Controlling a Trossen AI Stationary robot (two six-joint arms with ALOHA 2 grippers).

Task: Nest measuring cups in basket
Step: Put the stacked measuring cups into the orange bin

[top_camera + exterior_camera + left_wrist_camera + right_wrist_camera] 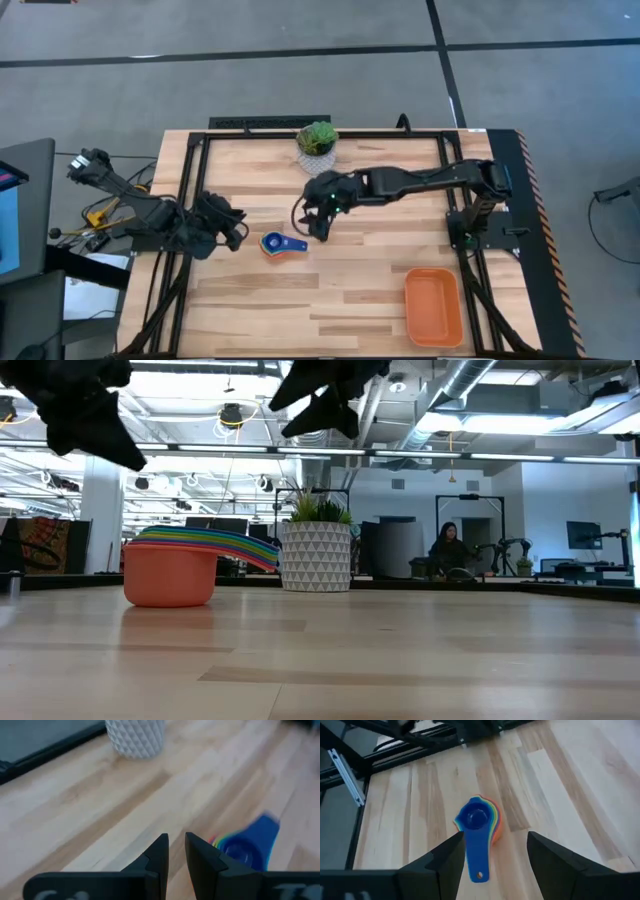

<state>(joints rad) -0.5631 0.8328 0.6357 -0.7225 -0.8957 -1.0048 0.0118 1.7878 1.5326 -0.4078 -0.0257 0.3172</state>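
Pale wood table (350,290) mid-frame: nested measuring cups (283,244) centre, basket (434,306) lower right; right gripper (318,222) spread, left gripper (232,226) nearly closed, empty.

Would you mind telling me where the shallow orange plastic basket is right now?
In the high view, the shallow orange plastic basket sits empty near the table's front right corner, well apart from the stacked measuring cups at mid-table.
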